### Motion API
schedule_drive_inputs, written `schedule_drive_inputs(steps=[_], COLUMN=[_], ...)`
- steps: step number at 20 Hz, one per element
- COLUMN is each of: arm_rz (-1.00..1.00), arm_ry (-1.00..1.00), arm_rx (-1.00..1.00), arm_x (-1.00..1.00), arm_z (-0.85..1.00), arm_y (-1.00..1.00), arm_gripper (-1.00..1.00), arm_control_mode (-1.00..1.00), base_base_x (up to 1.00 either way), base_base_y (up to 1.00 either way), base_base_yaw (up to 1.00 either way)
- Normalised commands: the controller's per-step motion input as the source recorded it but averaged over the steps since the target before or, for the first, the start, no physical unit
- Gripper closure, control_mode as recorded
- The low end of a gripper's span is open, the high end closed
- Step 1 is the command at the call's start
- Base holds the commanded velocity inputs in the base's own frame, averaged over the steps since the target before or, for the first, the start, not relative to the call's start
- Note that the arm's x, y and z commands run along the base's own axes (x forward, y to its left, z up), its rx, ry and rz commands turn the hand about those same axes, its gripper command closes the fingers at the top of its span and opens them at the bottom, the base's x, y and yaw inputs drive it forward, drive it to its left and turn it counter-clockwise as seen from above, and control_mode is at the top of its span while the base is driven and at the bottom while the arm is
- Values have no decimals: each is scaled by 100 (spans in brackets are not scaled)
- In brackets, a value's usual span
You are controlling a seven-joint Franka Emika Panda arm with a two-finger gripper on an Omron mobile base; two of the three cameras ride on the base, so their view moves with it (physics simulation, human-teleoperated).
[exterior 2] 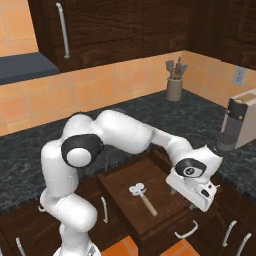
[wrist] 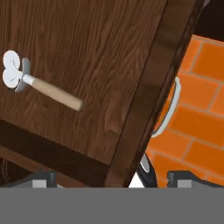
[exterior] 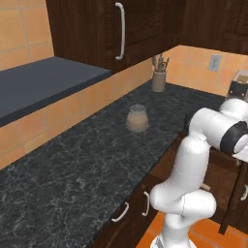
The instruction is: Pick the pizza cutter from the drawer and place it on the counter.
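Drawer: open — your tool hangs at its front edge.
Tool: I cannot tell if it's open.
Risk: cutter lies flat — fingers may skid off it.

Orange tiled wall runs behind the worktop, and dark wood cabinets hang above with a tall silver handle. A matte grey shelf sits to the left. There's a socket on the side wall, and orange brick floor below.
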Motion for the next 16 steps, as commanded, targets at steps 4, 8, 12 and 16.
schedule_drive_inputs(steps=[4, 8, 12, 16], arm_rz=[42, 53, 61, 40], arm_ry=[-7, 0, 0, 0], arm_rx=[-22, -21, 1, 20], arm_x=[27, 29, 48, 82], arm_z=[49, 20, -31, -31], arm_y=[100, 86, 42, 0], arm_gripper=[-100, -100, -100, -100], arm_control_mode=[-100, -100, -100, -100], base_base_x=[0, 0, 0, 0], base_base_y=[0, 0, 0, 0], base_base_yaw=[0, 0, 0, 0])
